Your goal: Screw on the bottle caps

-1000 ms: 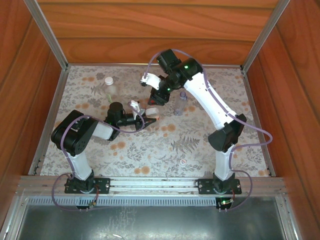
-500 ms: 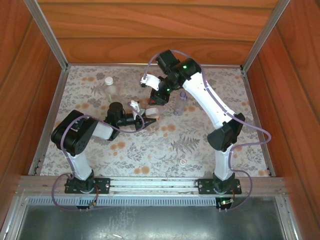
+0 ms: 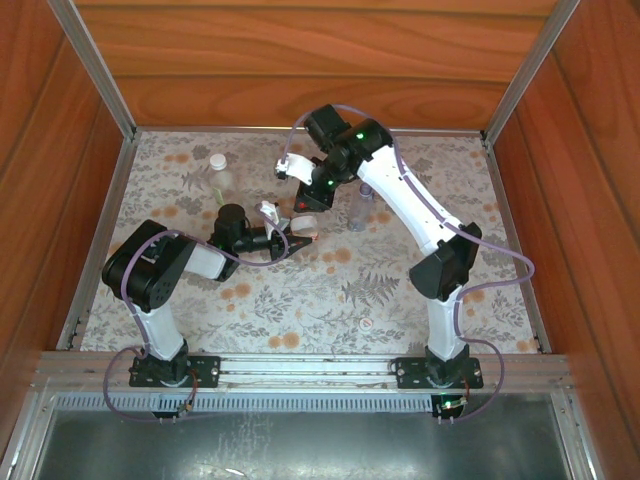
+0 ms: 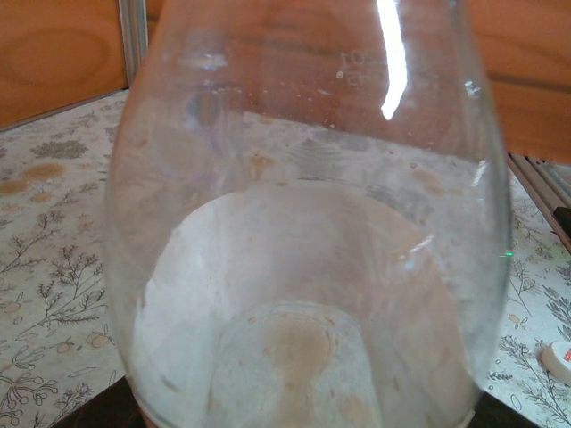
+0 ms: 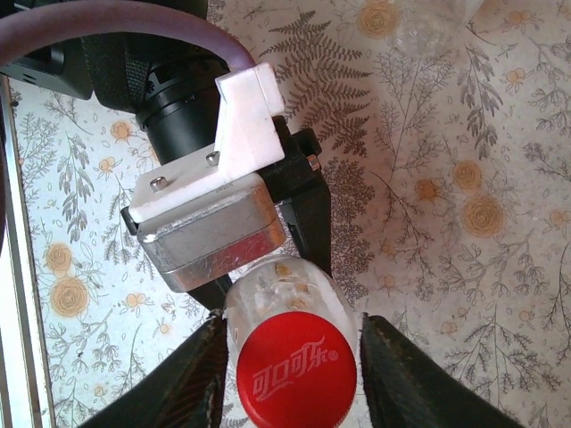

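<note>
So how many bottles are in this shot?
3. The red-capped bottle is held in the left gripper, the right gripper flanking its cap; a white-capped bottle stands back left; a slim bottle stands beside the right arm.

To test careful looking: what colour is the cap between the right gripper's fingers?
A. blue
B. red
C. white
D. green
B: in the right wrist view a red cap sits on the clear bottle, with the right gripper straddling it.
</note>
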You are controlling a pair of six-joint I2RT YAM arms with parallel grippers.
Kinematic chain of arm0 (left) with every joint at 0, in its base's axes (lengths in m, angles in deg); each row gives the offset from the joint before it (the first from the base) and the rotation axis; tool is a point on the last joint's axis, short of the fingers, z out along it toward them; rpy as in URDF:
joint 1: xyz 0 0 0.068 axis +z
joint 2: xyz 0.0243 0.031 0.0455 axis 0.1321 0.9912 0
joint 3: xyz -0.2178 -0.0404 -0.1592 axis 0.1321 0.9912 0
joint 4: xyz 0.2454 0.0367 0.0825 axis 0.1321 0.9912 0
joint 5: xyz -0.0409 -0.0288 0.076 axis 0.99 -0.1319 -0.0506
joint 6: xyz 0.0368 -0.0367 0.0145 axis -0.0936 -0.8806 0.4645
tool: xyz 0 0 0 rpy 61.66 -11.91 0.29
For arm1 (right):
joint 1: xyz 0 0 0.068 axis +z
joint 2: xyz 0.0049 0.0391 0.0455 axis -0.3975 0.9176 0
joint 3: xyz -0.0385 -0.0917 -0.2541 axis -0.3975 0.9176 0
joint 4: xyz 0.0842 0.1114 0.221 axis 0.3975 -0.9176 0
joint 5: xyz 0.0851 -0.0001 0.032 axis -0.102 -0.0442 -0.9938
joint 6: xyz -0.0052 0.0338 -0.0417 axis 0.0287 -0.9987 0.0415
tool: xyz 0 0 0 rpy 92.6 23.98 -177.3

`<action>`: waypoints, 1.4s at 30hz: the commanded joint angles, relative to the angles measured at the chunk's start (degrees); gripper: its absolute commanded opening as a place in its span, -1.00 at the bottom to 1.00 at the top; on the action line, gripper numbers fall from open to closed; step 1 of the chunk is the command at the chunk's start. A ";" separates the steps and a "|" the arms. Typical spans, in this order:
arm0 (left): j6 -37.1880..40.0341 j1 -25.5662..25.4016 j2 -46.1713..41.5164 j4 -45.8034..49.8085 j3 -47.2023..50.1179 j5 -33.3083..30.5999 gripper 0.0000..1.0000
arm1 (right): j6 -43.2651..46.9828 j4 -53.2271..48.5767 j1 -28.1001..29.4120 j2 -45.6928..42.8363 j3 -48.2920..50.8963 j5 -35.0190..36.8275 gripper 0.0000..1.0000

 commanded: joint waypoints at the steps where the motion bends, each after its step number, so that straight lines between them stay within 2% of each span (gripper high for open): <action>1: 0.01 0.26 2.04 6.58 1.24 1.23 -0.03 | 1.23 -1.07 0.52 0.54 -1.70 0.03 -0.17; 13: 0.07 0.32 2.22 6.70 1.20 1.35 -0.03 | -0.09 -0.58 0.52 0.14 -1.35 0.00 -0.38; 23: -0.02 0.48 2.62 6.66 1.06 1.42 -0.03 | -2.23 2.86 0.35 -2.71 3.46 0.19 -0.38; 42: -0.62 0.92 3.22 6.66 0.76 1.61 -0.03 | -11.75 26.30 -1.16 -16.46 30.23 -1.15 -0.36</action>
